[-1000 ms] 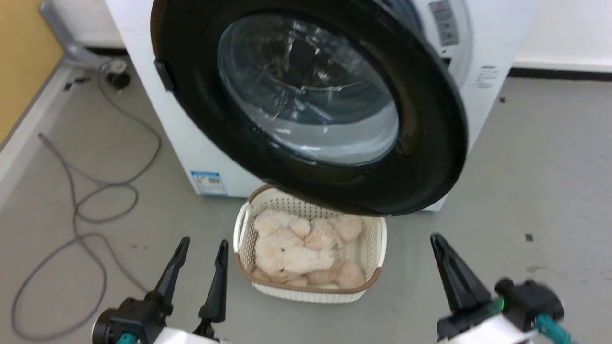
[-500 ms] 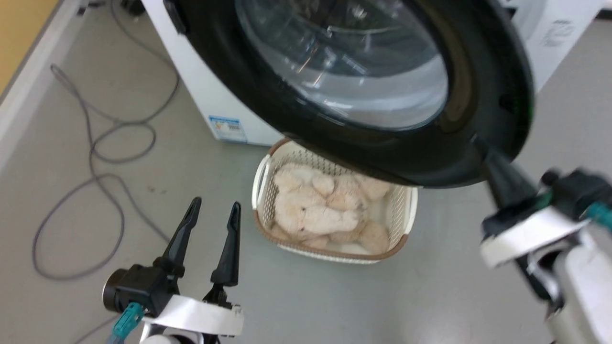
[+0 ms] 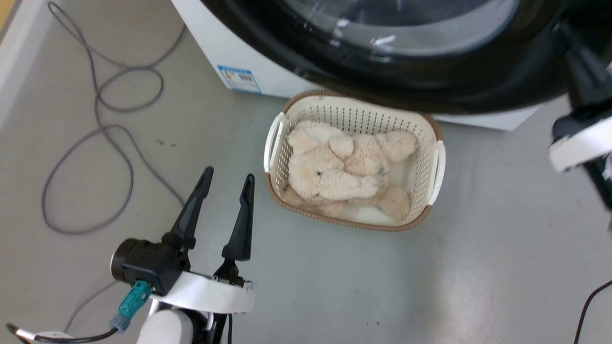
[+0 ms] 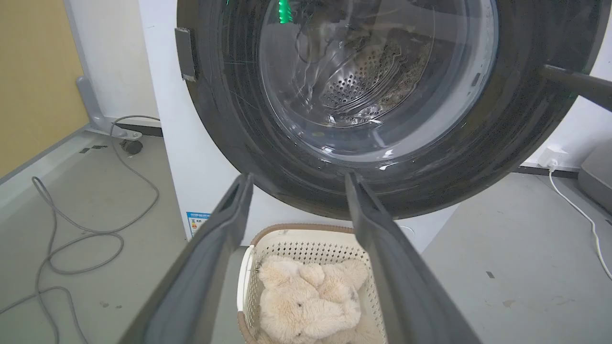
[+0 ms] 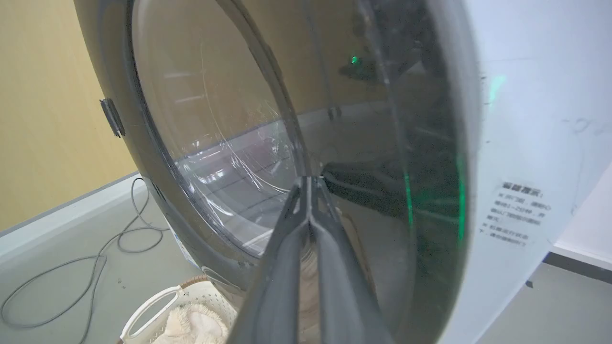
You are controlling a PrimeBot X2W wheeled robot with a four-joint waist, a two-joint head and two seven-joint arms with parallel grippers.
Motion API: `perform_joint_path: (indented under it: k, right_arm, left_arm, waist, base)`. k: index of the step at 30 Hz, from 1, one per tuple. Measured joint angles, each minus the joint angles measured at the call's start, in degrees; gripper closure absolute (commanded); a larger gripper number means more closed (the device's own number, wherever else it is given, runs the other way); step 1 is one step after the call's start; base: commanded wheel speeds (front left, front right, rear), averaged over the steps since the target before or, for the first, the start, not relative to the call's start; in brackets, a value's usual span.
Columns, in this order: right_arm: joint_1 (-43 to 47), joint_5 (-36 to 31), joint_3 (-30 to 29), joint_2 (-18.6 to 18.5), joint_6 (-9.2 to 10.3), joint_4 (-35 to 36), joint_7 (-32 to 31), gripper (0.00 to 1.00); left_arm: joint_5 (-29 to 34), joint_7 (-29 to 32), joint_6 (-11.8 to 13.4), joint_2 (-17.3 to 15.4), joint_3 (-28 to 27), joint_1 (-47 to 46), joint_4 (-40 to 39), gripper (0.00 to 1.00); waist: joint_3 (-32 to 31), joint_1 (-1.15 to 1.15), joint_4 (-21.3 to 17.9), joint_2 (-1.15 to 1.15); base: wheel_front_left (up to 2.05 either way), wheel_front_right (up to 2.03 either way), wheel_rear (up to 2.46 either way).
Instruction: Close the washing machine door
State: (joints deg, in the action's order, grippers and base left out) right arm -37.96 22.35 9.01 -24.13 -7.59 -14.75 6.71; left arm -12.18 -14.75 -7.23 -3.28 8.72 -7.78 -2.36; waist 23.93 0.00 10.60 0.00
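The washing machine door (image 3: 382, 81), a black-rimmed disc with a clear glass bowl, stands partly open across the front of the white washing machine (image 3: 210, 38). In the left wrist view the door (image 4: 229, 119) faces me, and the steel drum shows through its glass. My right gripper (image 3: 562, 28) is shut, with its tip against the right side of the door's dark rim. In the right wrist view the right gripper (image 5: 308, 179) touches the door's (image 5: 143, 143) glossy front, holding nothing. My left gripper (image 3: 228, 173) hangs open and empty, low and left of the basket. Its fingers (image 4: 299, 177) point at the door's lower rim.
A white basket (image 3: 277, 138) with a beige plush toy (image 3: 334, 172) stands on the floor right under the door. A grey cable (image 3: 95, 95) loops over the floor on the left. A white cord (image 4: 573, 205) runs from a wall socket on the right.
The head view has tilted down and come closer. My shut right gripper has moved forward to the door's right rim. The left gripper stays open.
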Motion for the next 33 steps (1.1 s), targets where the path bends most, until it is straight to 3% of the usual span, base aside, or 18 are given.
perform_joint_path:
  k: [13, 22, 33]
  right_arm:
    - [-12.2, 0.8, -2.3, -1.2, -0.03, -7.1, -2.0, 1.00]
    - [-15.1, 0.9, -3.3, 1.2, -0.68, -10.7, -1.9, 1.00]
    - [-10.2, 0.9, -0.8, 1.6, 0.05, -13.2, 3.7, 1.00]
  left_arm:
    - [0.0, 0.0, 0.0, -0.3, 0.7, -2.9, -0.5, 0.00]
    - [1.0, 0.0, 0.0, -0.3, -0.5, -3.7, -0.4, 0.00]
    - [0.9, 0.0, 0.0, 0.1, -2.7, -3.1, 1.8, 0.00]
  waist:
    - [4.9, 0.00, 0.4, 0.00]
    - [6.1, 0.00, 0.4, 0.00]
    - [-0.8, 0.00, -1.1, 0.00]
  base:
    - [0.00, 0.00, 0.00]
    - [0.00, 0.00, 0.00]
    - [0.00, 0.00, 0.00]
